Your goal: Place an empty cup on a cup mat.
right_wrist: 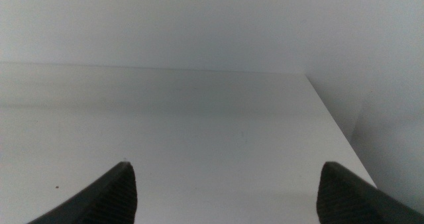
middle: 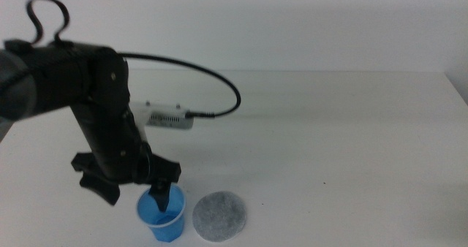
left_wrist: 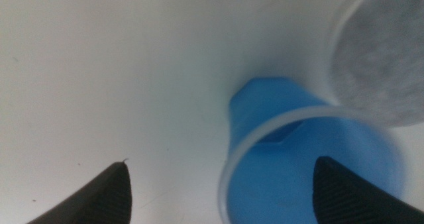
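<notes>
Left jaws: spread wide, one jaw dipped inside the cup's mouth, the other outside its wall, so the rim runs between them; no squeeze on the wall can be seen
Left gripper (middle: 137, 191): low over the near part of the table, at the cup, reaching down from the arm on the left side
Cup (middle: 161, 218): light blue, upright on the table, mouth up, nothing visible inside; in the left wrist view (left_wrist: 311, 164) its pale rim curves between the jaws and most of its body sits toward the jaw that is inside it
Cup mat (middle: 219, 215): round speckled grey disc lying flat on the table, just beside the cup on the side away from the outer jaw; the cup stands off it, the two close but apart in the middle view
Table (middle: 351, 145): plain white surface under cup and mat
Right jaws: parted wide with only bare table between them
Right gripper (right_wrist: 225, 197): out of the middle view, well away from cup and mat, holding nothing
</notes>
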### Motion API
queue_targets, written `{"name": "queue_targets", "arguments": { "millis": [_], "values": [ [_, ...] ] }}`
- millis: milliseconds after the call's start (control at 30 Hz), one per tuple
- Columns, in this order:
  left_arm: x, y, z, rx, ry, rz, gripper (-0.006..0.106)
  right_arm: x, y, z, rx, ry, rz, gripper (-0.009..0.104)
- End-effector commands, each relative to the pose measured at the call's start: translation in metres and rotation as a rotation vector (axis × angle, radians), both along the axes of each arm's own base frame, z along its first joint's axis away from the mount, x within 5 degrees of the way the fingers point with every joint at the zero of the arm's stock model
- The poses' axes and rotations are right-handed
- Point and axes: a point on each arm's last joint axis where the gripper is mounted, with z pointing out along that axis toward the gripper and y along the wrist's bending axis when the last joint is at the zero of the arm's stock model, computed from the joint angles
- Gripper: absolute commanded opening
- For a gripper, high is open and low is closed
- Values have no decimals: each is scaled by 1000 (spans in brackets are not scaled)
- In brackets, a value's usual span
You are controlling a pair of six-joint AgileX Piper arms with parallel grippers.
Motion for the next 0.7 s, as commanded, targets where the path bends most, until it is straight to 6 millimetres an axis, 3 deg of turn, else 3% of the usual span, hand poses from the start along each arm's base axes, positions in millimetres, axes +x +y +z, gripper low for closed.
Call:
{"name": "queue_targets", "arguments": {
  "millis": [0, 100, 200, 267, 467, 500, 667],
  "values": [
    [-1, -1, -10, 2, 12, -4, 94, 0, 0, 0, -11, -8, 2, 93],
    [-1, -1, -20, 10, 31, -2, 90, 0, 0, 0, -11, -8, 2, 93],
    [0, -1, -26, 19, 53, -1, 77, 0, 0, 0, -11, -8, 2, 93],
    [0, -1, -26, 19, 53, 1, 63, 0, 0, 0, -11, -8, 2, 93],
    [-2, -4, -24, -13, 68, 29, 2, 0, 0, 0, -11, -8, 2, 93],
    [-2, -5, -21, -24, 72, 35, -2, 0, 0, 0, -11, -8, 2, 93],
    [-5, -19, 9, -83, 50, 40, -2, 0, 0, 0, -11, -8, 2, 93]
  ]
}}
